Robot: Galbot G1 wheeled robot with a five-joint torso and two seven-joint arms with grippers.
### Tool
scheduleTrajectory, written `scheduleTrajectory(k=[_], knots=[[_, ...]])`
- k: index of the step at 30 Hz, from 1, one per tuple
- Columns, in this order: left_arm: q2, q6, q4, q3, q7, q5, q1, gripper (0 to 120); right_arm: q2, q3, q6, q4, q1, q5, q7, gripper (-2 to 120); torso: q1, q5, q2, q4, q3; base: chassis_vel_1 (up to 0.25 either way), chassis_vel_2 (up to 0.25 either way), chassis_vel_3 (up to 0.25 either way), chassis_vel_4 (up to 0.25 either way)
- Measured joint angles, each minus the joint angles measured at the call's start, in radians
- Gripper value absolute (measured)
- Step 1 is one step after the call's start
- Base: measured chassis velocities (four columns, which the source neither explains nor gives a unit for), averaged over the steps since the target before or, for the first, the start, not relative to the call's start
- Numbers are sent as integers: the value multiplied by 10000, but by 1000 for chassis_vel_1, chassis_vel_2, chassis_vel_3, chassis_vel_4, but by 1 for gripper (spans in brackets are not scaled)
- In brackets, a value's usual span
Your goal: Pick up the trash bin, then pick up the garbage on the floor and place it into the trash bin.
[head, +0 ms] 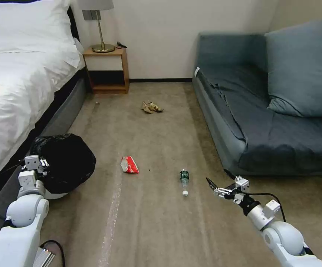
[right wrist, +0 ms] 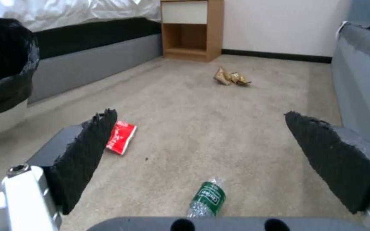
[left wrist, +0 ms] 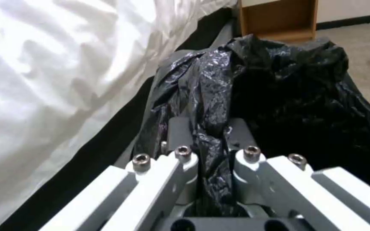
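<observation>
The first step looks done or nearly so: the left gripper [left wrist: 210,154] is clenched on a fold of the black bag at the left rim of the trash bin [head: 62,163], which sits at about 10 o'clock from the robot, close beside the bed [head: 16,81]. Whether the bin is lifted off the floor I cannot tell. Everything else is left — no garbage shows inside the bag, and three lots lie on the carpet. The red-and-white carton [head: 129,165] is just left of 12 o'clock, lying flat, its long axis running roughly toward 11 o'clock. The bottle [head: 184,181] is at about 1 o'clock, on its side, long axis nearly along the 12-to-6 line, white cap pointing back at the robot and its base away. The crumpled wrappers [head: 151,107] lie well beyond, near 12 o'clock, toward the nightstand [head: 107,70]. The right gripper [head: 214,188] hovers low at about 2 o'clock, just right of the bottle, spread wide and released, grasping nothing — by my reading the bottle is the nearest piece for it.
</observation>
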Motion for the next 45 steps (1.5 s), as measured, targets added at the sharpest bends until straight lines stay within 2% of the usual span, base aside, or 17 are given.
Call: scheduleTrajectory(k=[28,45], knots=[[19,-91,-119,-168,110,-60,206,5,250,-104,17,-73,-98,-270,36,100,0,1,0,0,0,-70,62,68,-64],[-20,-210,126,-128,186,12,81,5,322,-176,46,-287,-26,-314,18,100,0,0,0,0,0,-72,64,73,-70]])
